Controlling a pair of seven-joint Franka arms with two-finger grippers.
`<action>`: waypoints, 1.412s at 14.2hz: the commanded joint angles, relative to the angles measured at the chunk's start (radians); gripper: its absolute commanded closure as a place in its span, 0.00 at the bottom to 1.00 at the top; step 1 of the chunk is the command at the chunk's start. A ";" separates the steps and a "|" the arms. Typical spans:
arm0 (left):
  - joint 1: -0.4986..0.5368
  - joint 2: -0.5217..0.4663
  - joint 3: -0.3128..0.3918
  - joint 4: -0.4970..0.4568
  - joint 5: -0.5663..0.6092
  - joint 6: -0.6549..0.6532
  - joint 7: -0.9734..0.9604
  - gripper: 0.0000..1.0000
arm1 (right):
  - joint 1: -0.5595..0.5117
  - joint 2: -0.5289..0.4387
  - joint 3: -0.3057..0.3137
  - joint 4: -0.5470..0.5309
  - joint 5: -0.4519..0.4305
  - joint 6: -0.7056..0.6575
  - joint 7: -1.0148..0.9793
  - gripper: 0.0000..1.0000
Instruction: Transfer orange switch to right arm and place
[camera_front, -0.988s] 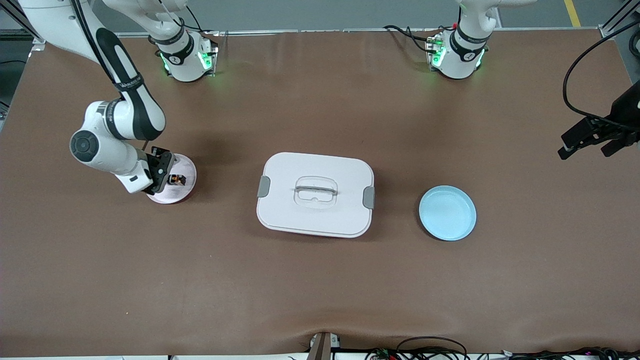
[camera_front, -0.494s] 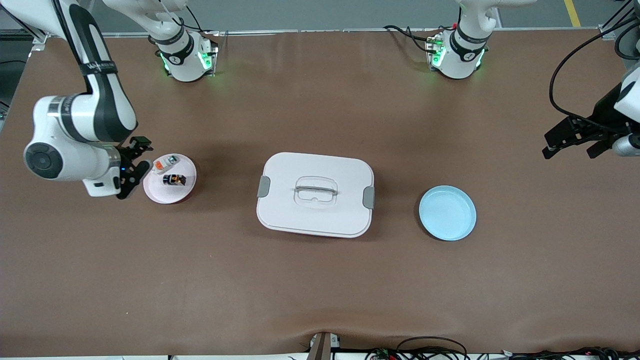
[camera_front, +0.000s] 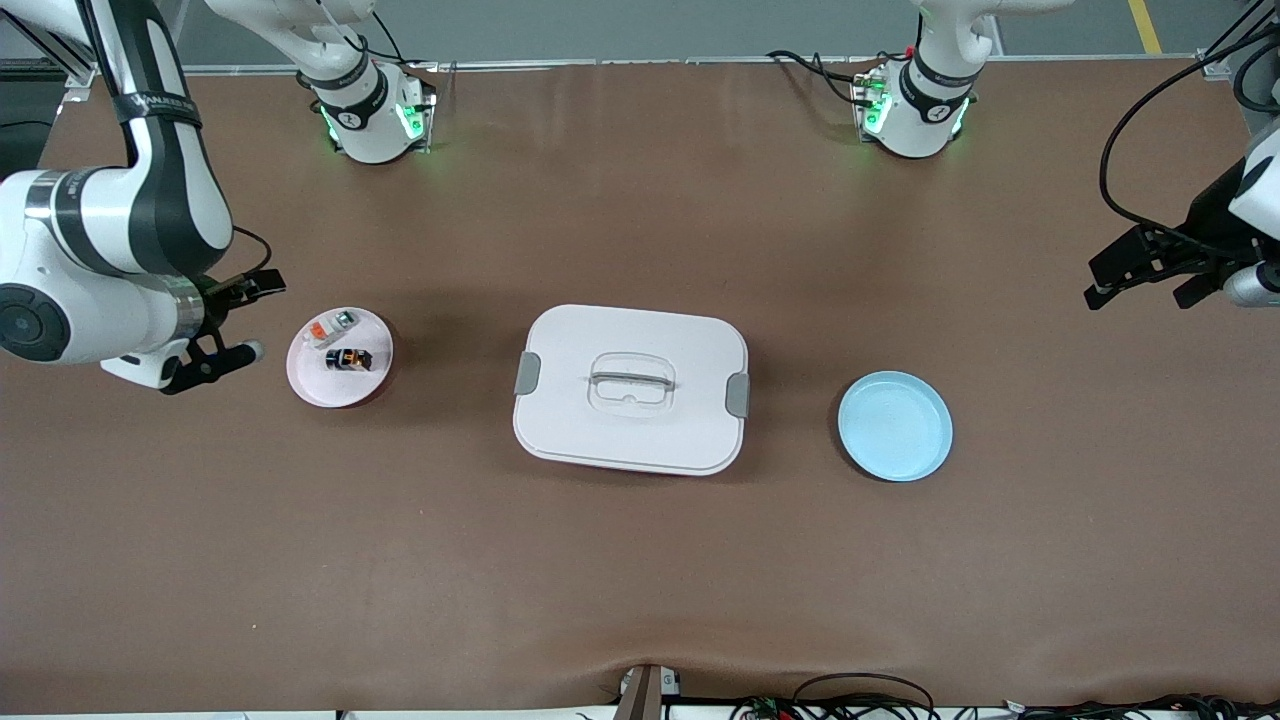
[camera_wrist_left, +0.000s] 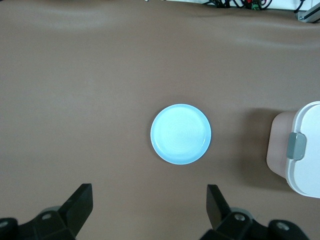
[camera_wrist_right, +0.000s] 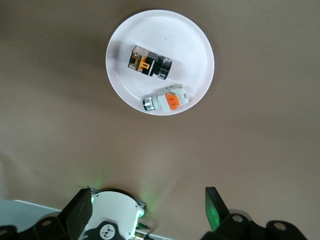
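The orange switch (camera_front: 348, 359), a tiny black block with an orange middle, lies on the pink plate (camera_front: 318, 384) toward the right arm's end of the table. A white-and-orange component (camera_front: 331, 328) lies beside it on the same plate, farther from the front camera. My right gripper (camera_front: 256, 317) is open and empty, raised beside the plate on its table-end side. In the right wrist view the switch (camera_wrist_right: 148, 62) and plate (camera_wrist_right: 186, 45) show apart from the open right gripper (camera_wrist_right: 147, 210). My left gripper (camera_front: 1142, 296) hangs open and empty over the left arm's end of the table.
A white lidded box (camera_front: 631, 388) with grey clips stands mid-table. A light blue plate (camera_front: 895, 426) lies between the box and the left arm's end; the left wrist view shows the plate (camera_wrist_left: 180, 133) and the box's edge (camera_wrist_left: 305, 150). Cables run along the near table edge.
My right gripper has drawn back from over the pink plate toward the right arm's end of the table, leaving the switch on the plate. The left gripper shifted slightly.
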 joint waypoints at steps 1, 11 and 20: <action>-0.002 0.010 -0.002 0.041 0.027 -0.040 -0.007 0.00 | -0.020 0.035 0.012 0.138 -0.006 -0.129 0.102 0.00; -0.012 0.013 -0.011 0.048 0.033 -0.089 -0.041 0.00 | -0.017 0.098 0.012 0.391 -0.010 -0.248 0.272 0.00; 0.000 0.014 -0.009 0.047 0.033 -0.115 -0.040 0.00 | -0.019 0.085 0.008 0.529 0.043 -0.269 0.282 0.00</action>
